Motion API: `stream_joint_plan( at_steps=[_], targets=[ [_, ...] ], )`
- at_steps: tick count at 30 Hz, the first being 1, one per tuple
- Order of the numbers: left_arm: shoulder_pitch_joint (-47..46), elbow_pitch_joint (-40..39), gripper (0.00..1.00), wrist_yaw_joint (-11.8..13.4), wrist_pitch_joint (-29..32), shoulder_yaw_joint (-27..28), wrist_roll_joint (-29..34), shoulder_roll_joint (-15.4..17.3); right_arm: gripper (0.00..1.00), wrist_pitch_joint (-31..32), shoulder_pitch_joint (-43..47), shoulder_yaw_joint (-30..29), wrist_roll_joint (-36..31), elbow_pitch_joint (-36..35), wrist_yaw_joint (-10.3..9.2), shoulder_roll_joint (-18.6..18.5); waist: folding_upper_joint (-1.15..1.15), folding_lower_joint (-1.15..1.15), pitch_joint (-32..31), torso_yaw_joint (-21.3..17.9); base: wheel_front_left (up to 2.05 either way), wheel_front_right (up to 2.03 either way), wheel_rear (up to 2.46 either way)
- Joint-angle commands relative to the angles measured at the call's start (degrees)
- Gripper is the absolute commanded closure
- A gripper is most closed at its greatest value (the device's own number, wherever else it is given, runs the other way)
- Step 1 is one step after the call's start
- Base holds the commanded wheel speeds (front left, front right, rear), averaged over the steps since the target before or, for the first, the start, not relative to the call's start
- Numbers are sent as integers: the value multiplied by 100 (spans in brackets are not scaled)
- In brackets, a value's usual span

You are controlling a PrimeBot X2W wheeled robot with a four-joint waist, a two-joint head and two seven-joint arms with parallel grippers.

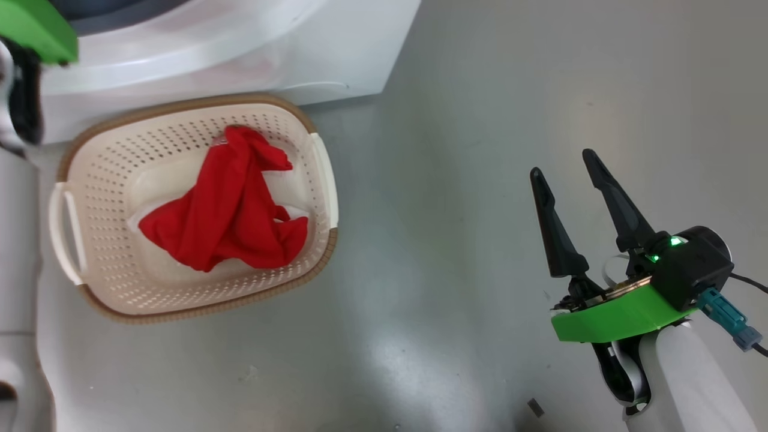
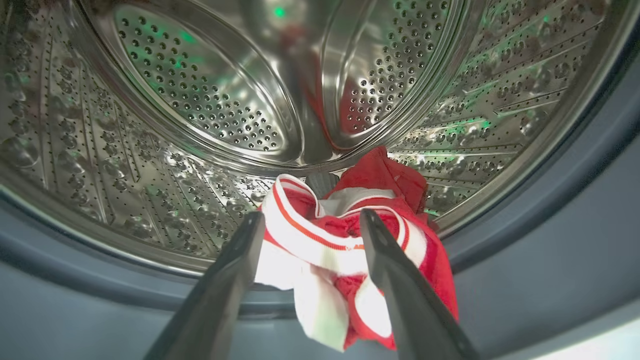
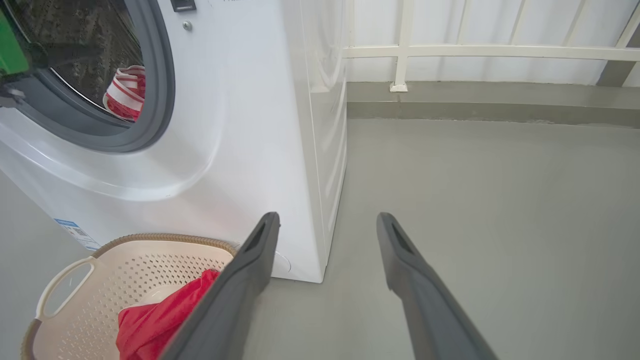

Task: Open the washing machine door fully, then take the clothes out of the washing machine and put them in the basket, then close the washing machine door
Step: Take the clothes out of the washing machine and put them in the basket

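Note:
The white washing machine [image 1: 240, 54] [image 3: 240, 125] stands with its mouth uncovered; its door is out of view. Inside the steel drum [image 2: 200, 90], a red garment with white stripe trim [image 2: 320, 235] [image 3: 125, 90] lies bunched on the front lip. My left gripper [image 2: 310, 220] is open, one finger on each side of it. The cream basket [image 1: 198, 105] [image 3: 165, 239] sits on the floor against the washer, with a plain red garment [image 1: 228, 204] [image 3: 150, 320] in it. Off to the right over bare floor, my right gripper [image 1: 563, 164] [image 3: 327, 220] is open and holds nothing.
The grey rubber gasket [image 2: 550, 250] rings the drum mouth. My left arm's pale forearm [image 1: 18, 240] runs along the basket's left side. A white railing [image 3: 400, 50] and a low kerb close off the far side of the grey floor. A small dark scrap [image 1: 535, 408] lies near my right arm.

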Motion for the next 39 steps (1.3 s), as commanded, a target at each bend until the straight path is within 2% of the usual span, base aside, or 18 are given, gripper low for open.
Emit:
stream_joint_plan(
  at_steps=[1,6,11,14,24,31,34,35,36,38,39],
  targets=[
    [-169,-34,0,58,78,108,-20,272,0,-36,-8,128,46,-99,35,-27,0,0,107,-112,0,0,0],
    [-607,440,0,81,441,152,-146,297,0,-36,-91,211,117,-65,35,-27,0,0,215,-269,0,0,0],
    [-820,900,0,225,705,111,-97,444,0,-36,-160,330,231,-31,35,-27,0,0,274,-454,0,0,0],
    [-889,1161,0,345,798,80,-51,531,0,-36,-184,371,302,-12,35,-27,0,0,309,-539,0,0,0],
    [-975,1788,0,485,904,19,-44,712,0,-36,-217,528,502,35,35,-27,0,0,416,-766,0,0,0],
    [-1064,1959,0,427,879,-46,-56,749,0,-36,-240,560,568,45,35,-27,0,0,464,-831,0,0,0],
    [-1092,2016,0,308,850,-95,-70,727,0,-36,-250,559,590,41,35,-27,0,0,489,-849,0,0,0],
    [-1113,2020,53,230,776,-139,-63,718,0,-36,-254,548,594,37,35,-27,0,0,507,-843,0,0,0],
    [-1113,2020,53,230,776,-139,-63,718,0,-36,-254,548,594,37,35,-27,0,0,507,-843,0,0,0],
    [-1130,2021,82,186,682,-170,-62,711,0,-36,-261,542,593,39,35,-27,0,0,521,-830,0,0,0],
    [-1133,2020,100,167,626,-196,-49,711,0,-36,-264,541,593,42,35,-27,0,0,524,-823,0,0,0]
  ],
)
